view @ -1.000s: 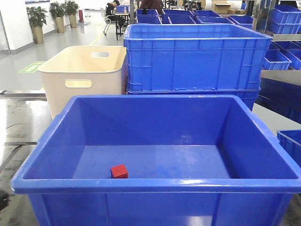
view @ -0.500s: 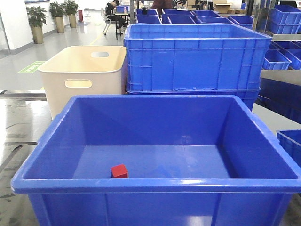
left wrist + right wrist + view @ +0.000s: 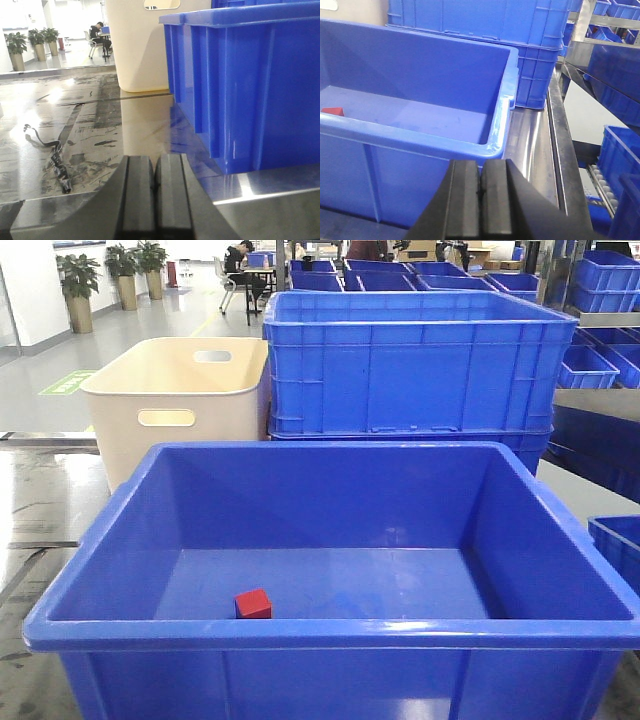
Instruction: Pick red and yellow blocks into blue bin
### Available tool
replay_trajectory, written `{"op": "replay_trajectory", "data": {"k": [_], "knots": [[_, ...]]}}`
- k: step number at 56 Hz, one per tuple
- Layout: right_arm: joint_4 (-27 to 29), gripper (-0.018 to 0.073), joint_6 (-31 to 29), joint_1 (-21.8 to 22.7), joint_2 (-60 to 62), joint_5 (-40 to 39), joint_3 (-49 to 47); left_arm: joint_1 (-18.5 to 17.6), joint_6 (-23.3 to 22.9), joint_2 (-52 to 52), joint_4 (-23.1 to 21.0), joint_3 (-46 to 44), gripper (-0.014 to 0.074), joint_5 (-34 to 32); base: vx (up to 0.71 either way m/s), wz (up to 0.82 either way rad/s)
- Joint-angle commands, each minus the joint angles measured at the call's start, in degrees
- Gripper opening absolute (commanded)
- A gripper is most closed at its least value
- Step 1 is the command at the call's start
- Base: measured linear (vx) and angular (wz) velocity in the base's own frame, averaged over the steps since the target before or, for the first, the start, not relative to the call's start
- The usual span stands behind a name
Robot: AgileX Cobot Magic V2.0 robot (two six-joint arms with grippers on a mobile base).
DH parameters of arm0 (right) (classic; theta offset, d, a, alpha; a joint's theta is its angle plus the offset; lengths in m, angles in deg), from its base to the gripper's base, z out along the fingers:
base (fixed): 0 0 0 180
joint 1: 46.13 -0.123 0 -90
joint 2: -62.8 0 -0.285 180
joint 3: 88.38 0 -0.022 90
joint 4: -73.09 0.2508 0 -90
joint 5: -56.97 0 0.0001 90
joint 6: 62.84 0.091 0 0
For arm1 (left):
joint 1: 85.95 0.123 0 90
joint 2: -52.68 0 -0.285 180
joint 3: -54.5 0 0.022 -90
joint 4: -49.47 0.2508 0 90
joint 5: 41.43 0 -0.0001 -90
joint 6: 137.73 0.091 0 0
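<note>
Two hands are pinched shut and empty: our left hand (image 3: 154,167) low over the steel counter (image 3: 90,125), left of the large glossy blue plastic bin (image 3: 330,632), where the small red cube (image 3: 253,604) lies near-left inside; our right hand (image 3: 481,172) at its near-right corner. No yellow brick shows; we should find it before opening. The cube has not shifted since earlier.

1 red cube (image 3: 253,604), 1 blue bin (image 3: 330,632)

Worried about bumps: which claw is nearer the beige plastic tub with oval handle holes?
Left. The left claw sits outside the left wall of the glossy blue plastic bin, the beige plastic tub ahead. The right claw is by the bin's right near corner.
</note>
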Motion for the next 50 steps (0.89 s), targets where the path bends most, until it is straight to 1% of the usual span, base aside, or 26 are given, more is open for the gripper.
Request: {"op": "replay_trajectory", "data": {"k": [1, 50], "knots": [[-0.94, -0.0011, -0.24, 0.15, -0.58, -4.37, -1.63, 0.0, -0.41, 0.84, -0.2, -0.94, -0.0006, -4.42, 0.0, 0.0], [-0.94, -0.0011, -0.24, 0.15, -0.58, -4.37, -1.63, 0.0, -0.41, 0.84, -0.2, -0.94, -0.0006, -4.42, 0.0, 0.0]]}}
